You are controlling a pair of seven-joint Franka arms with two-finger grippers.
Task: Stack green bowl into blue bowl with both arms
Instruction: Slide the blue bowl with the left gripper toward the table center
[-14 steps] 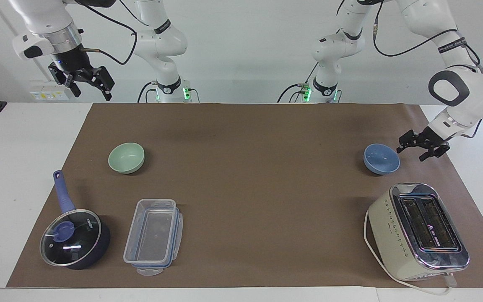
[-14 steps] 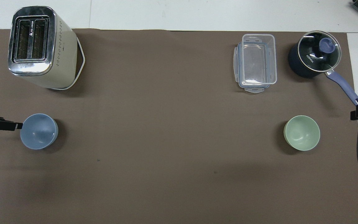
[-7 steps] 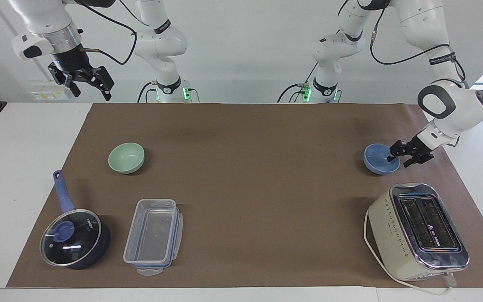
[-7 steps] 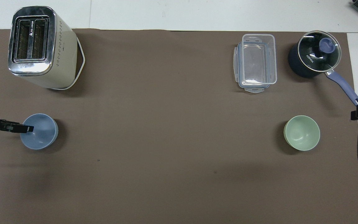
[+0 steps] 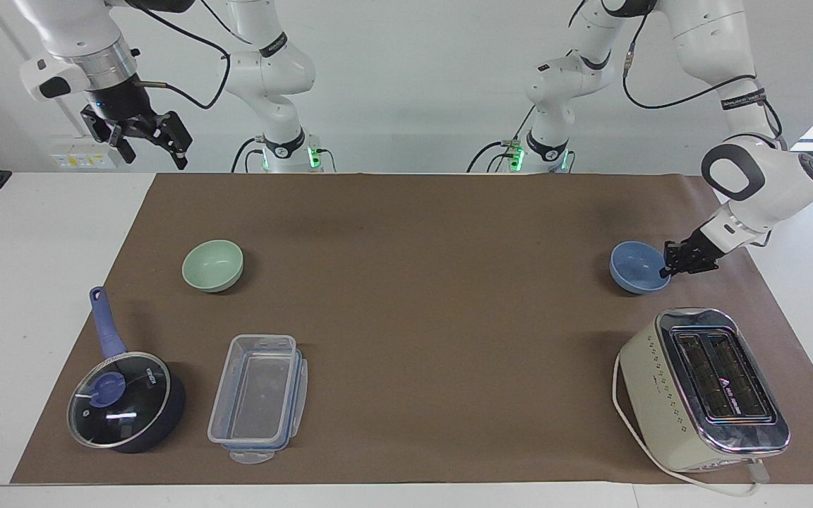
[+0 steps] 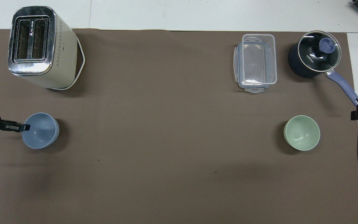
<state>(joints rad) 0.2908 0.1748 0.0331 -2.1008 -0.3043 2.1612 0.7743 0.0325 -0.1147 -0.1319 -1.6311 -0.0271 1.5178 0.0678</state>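
Note:
The blue bowl (image 5: 636, 267) (image 6: 40, 130) sits on the brown mat (image 5: 435, 282) at the left arm's end, nearer to the robots than the toaster. My left gripper (image 5: 672, 266) (image 6: 24, 127) is low at the bowl's rim, with its fingers shut on the rim, one inside and one outside. The green bowl (image 5: 212, 264) (image 6: 301, 133) sits alone at the right arm's end. My right gripper (image 5: 147, 141) hangs open and empty high above the table's edge at that end and waits.
A cream toaster (image 5: 703, 388) with a white cord stands beside the blue bowl, farther from the robots. A clear plastic container (image 5: 258, 395) and a dark blue saucepan with a glass lid (image 5: 124, 402) lie farther from the robots than the green bowl.
My left gripper came down from beside the blue bowl to its rim and shut on it. The bowl shifted slightly toward the table's middle. The right arm barely moved.

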